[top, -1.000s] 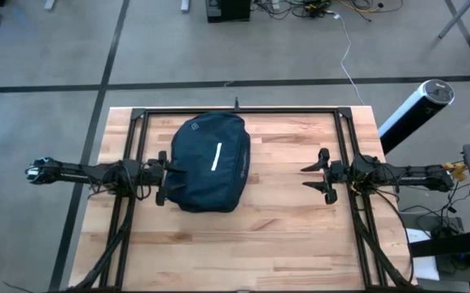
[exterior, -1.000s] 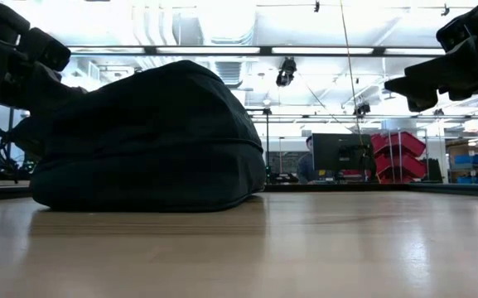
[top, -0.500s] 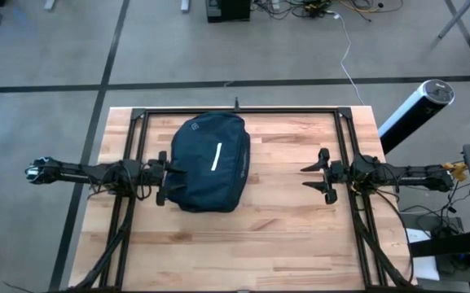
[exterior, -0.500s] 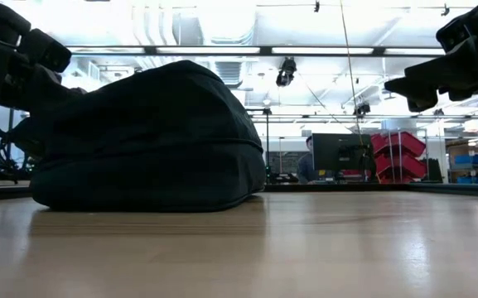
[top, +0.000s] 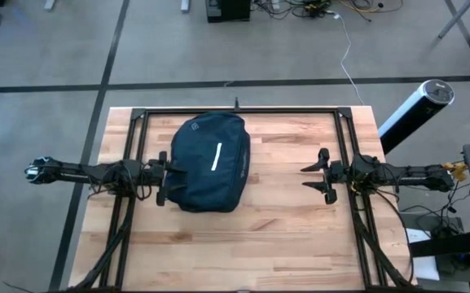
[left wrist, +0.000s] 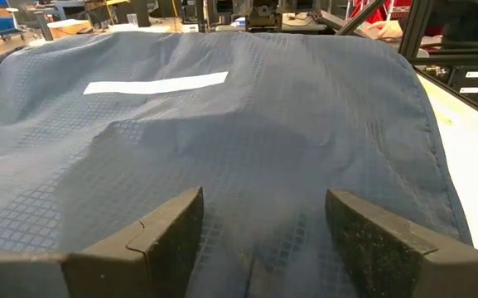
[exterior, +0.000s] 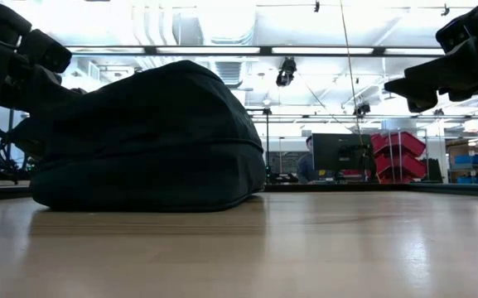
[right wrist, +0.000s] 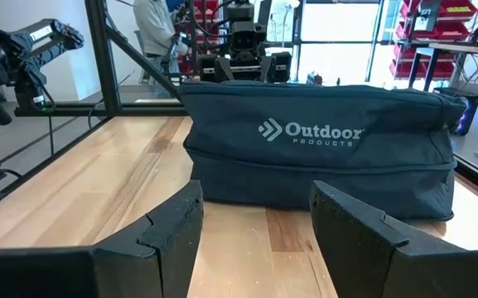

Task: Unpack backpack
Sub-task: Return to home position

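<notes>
On table (top: 283, 228) — rounded navy backpack (top: 208, 175), white strip (top: 216, 157); left end effector (top: 163, 177), right end effector (top: 304, 177) both spread

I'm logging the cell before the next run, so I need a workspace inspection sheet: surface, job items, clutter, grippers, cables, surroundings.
Surface: wooden table, with only the backpack on it.
Job's things: navy backpack lies left of centre, white strip facing up; no opening seen.
Clutter: nothing seen.
Grippers: left gripper is open at the backpack's left edge, contact unclear; right gripper is open, empty, well apart from the backpack.
Cables: loose cables on the floor beyond the table.
Surroundings: black-and-white cylinder off the table's far right corner; person standing in the room; red bins.
</notes>
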Tool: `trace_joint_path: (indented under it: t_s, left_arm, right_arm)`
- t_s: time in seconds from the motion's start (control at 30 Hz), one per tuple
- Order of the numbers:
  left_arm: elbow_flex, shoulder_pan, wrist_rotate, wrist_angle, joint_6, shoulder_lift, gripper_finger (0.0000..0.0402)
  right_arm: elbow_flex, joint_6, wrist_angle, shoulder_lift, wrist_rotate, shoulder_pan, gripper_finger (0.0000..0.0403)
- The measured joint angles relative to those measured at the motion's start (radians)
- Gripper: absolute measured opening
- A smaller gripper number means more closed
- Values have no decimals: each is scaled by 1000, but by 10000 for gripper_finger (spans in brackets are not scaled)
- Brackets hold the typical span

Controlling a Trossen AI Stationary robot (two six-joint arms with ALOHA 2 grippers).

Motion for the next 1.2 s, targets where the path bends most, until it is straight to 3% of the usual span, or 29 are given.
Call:
trace_joint_path:
  t_s: [0.63, 1.2]
  left_arm:
    - [0, 0, 0, 0, 0, 7, 222]
    - [0, 0, 0, 0, 0, 10, 248]
  right_arm:
    - [0, 0, 0, 1, 0, 0, 200]
    - [0, 0, 0, 1, 0, 0, 200]
